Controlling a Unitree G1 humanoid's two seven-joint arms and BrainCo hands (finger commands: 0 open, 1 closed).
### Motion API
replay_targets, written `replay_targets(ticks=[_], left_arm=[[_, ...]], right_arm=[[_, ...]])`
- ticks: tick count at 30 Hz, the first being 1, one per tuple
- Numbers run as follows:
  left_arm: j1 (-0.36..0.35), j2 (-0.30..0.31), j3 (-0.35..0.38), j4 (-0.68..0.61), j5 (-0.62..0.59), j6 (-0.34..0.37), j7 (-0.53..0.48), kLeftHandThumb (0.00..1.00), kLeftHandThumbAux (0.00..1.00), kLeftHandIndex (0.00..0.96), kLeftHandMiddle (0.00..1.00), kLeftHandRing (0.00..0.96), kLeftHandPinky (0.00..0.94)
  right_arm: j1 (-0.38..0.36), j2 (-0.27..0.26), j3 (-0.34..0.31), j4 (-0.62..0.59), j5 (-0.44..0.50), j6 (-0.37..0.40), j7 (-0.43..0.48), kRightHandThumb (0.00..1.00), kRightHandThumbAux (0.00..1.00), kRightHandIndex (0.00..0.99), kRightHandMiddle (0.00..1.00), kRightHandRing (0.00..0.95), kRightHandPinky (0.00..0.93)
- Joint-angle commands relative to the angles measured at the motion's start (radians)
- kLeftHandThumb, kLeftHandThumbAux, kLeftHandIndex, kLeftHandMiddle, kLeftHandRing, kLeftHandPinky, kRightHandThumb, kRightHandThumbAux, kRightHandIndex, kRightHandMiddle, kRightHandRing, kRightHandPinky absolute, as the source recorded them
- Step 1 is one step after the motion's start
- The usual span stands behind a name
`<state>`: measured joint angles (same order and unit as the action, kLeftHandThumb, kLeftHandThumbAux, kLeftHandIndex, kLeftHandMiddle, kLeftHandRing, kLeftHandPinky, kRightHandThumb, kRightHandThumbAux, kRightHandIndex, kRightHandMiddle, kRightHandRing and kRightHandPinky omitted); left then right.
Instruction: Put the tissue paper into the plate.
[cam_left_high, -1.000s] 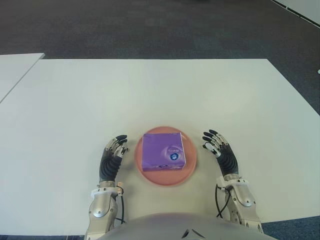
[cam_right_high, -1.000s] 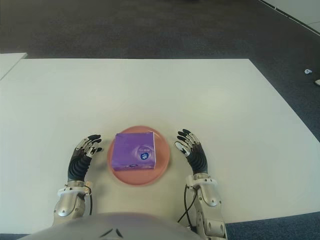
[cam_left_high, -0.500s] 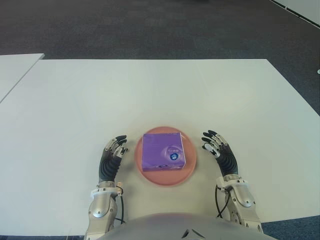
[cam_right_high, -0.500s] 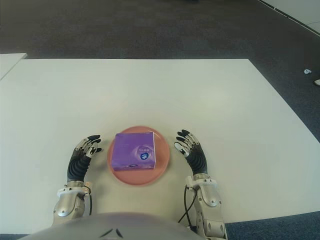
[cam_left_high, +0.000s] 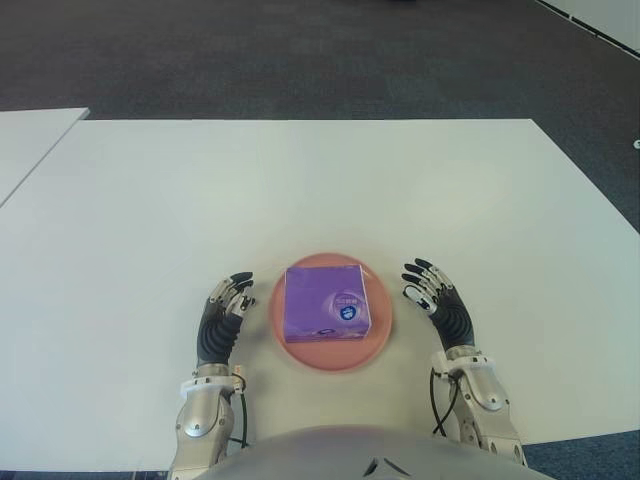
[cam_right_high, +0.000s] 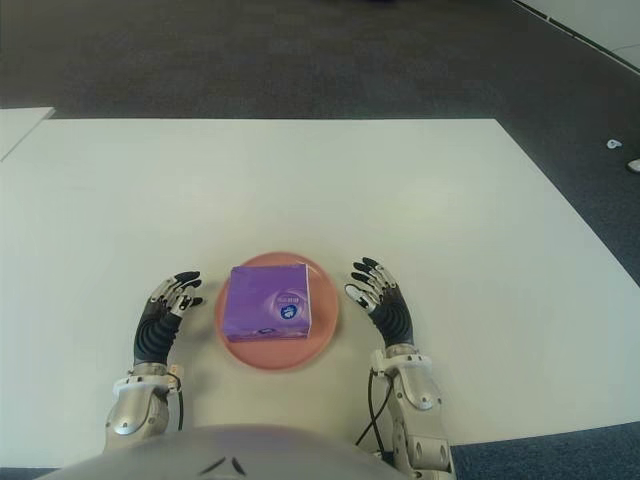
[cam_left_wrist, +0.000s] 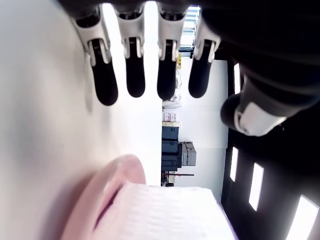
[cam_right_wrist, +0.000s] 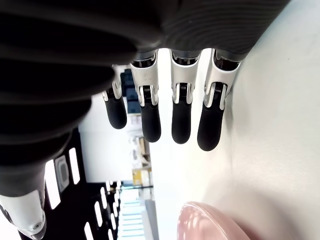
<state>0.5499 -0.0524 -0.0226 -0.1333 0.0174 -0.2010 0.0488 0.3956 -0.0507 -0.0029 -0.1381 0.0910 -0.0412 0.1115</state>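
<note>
Now one tissue pack (cam_left_high: 326, 304), one plate (cam_left_high: 380, 330), two open-fingered hands (cam_left_high: 222, 320).

No readable text anywhere. The purple tissue paper pack (cam_left_high: 326, 303) on the pink plate (cam_left_high: 379, 331) carries pale lettering and a small round blue logo near its right front corner, both too small to make out. Nothing legible on the bench (cam_left_high: 300, 190) or either hand; the wrist views show no readable markings.
</note>
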Motion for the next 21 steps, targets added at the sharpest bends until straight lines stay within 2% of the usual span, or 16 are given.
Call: replay_targets(ticks=[1, 7, 21], left_arm=[[0.027, 0.001, -0.003, 0.039, -0.008, 0.034, -0.009, 0.098, 0.550, 0.278, 0.254, 0.251, 0.281], [0.030, 0.005, -0.003, 0.033, -0.006, 0.034, -0.009, 0.101, 0.548, 0.286, 0.256, 0.255, 0.286], [0.029, 0.009, -0.004, 0.034, -0.004, 0.025, -0.012, 0.113, 0.539, 0.292, 0.261, 0.258, 0.282]], right_arm=[[0.041, -0.001, 0.015, 0.090, -0.029, 0.053, -0.009, 0.318, 0.641, 0.173, 0.253, 0.255, 0.272], [0.040, 0.003, 0.021, 0.116, -0.035, 0.017, -0.012, 0.335, 0.643, 0.177, 0.263, 0.264, 0.275], [0.038, 0.006, 0.025, 0.131, -0.035, -0.011, -0.022, 0.357, 0.653, 0.185, 0.271, 0.269, 0.282]])
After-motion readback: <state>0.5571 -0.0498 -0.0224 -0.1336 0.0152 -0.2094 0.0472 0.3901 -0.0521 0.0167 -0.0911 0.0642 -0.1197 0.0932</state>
